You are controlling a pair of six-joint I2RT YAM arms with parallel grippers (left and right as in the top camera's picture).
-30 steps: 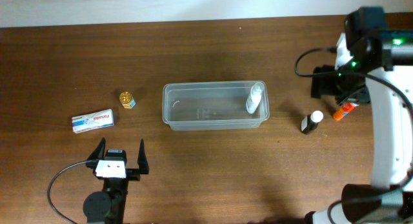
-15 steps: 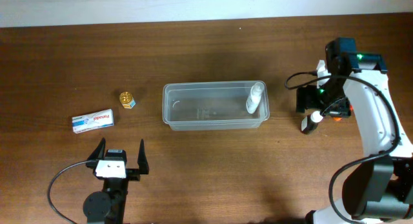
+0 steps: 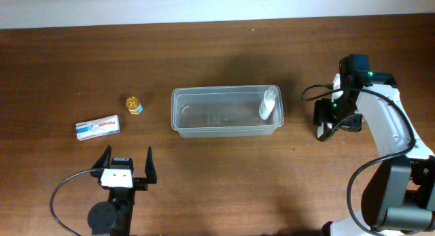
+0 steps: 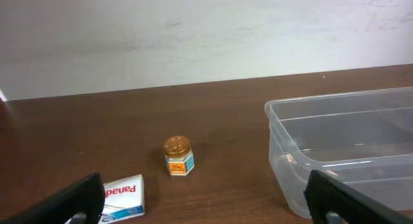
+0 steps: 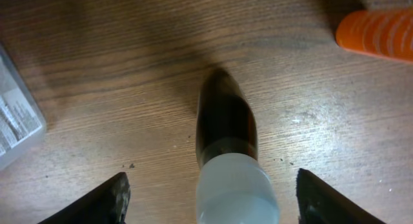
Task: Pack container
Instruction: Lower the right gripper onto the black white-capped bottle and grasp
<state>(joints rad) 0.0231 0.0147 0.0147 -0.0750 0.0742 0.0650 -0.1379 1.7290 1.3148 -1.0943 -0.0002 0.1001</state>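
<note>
Right gripper [image 5: 211,192] hangs open astride the dark bottle [image 5: 224,130] with the pale cap, neither finger touching it, so it should settle lower and centre on the body below the cap before closing. The container [image 3: 224,130] sits mid-table just to the left, a white bottle [image 3: 268,103] leaning in its right end, so the carry must clear the rim and aim for bare floor beyond that bottle. Farther out, an orange item [image 5: 381,33] lies close by, and the left gripper [image 3: 127,161] rests open near the box [image 3: 98,126].
</note>
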